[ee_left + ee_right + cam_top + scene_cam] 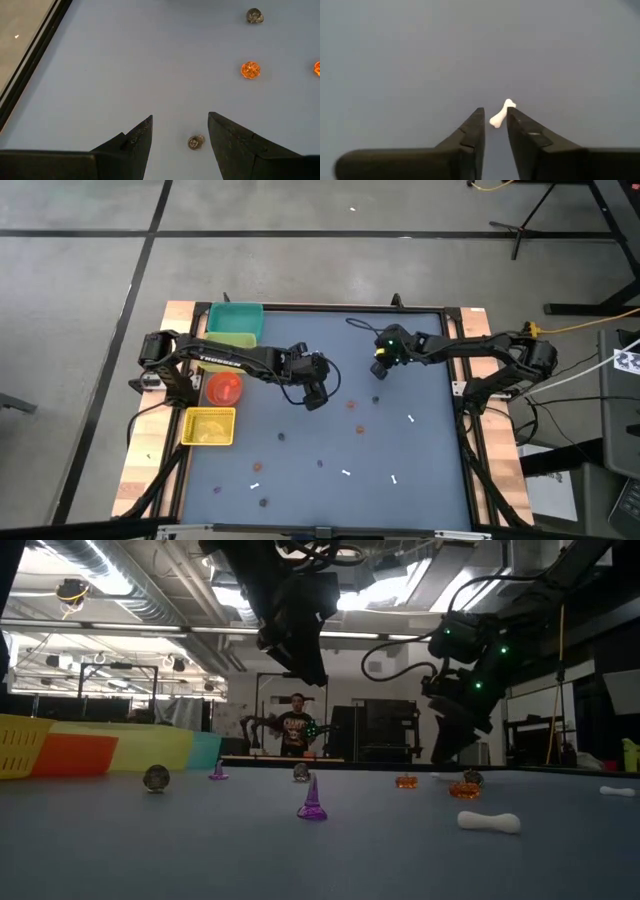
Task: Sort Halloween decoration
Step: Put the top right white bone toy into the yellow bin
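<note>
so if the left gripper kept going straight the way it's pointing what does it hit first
Most likely the small grey round trinket, which lies on the blue table just ahead, in line with the gap of the open left gripper. Depth is hard to judge; the gripper may hang well above it. The orange trinket sits farther off to one side.

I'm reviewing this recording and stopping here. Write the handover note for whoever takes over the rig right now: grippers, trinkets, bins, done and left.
Left gripper: open, raised over mid-table, fingers straddling a small grey round trinket; nothing held.
Right gripper: fingers narrowly apart, down at the mat right of centre, a white bone at the tips; whether it is gripped cannot be told.
Bins: teal bin, red bin and yellow bin along the left edge; contents cannot be made out.
Left: many trinkets lie loose on the mat, among them orange pumpkins, a purple cone and white bones.
</note>
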`<act>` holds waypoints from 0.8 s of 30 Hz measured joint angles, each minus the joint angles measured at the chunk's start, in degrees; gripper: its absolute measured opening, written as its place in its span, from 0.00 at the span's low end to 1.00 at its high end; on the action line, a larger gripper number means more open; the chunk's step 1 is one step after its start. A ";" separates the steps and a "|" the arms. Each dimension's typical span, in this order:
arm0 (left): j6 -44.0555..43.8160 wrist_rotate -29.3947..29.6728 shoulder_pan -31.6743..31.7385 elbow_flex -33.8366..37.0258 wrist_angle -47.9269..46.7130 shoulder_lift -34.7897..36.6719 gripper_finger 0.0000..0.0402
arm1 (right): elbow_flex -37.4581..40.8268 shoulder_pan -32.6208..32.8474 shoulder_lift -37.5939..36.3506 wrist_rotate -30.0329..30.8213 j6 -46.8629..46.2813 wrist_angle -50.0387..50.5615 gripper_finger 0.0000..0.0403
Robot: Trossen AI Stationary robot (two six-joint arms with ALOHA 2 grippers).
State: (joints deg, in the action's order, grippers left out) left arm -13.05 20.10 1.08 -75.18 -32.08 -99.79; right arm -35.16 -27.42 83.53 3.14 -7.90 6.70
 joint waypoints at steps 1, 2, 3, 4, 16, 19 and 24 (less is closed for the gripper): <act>0.00 0.00 0.01 0.00 0.00 0.00 0.43 | 0.00 0.00 0.00 0.64 -0.74 0.00 0.24; -0.01 0.00 0.02 0.00 0.00 0.00 0.43 | 0.00 0.02 0.00 1.32 -1.53 0.01 0.27; -0.01 0.00 0.00 0.00 0.00 0.00 0.43 | 0.00 0.00 0.00 2.00 -2.54 0.05 0.30; -0.01 0.02 0.02 0.00 0.00 0.00 0.43 | 0.00 0.00 0.00 2.45 -3.50 0.10 0.34; 0.03 0.00 0.00 0.00 0.00 0.00 0.43 | -0.01 0.02 0.00 4.27 -11.37 -0.09 0.46; 0.04 0.01 0.01 0.00 0.00 0.00 0.43 | -0.02 0.05 0.00 4.20 -11.54 -0.11 0.44; 0.03 0.01 0.01 0.00 0.00 0.00 0.43 | -0.04 0.09 1.23 3.61 -11.58 -0.22 0.41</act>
State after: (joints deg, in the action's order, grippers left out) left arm -13.02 20.11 1.09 -75.18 -32.08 -99.79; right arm -35.20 -27.33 84.76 6.75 -19.49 6.48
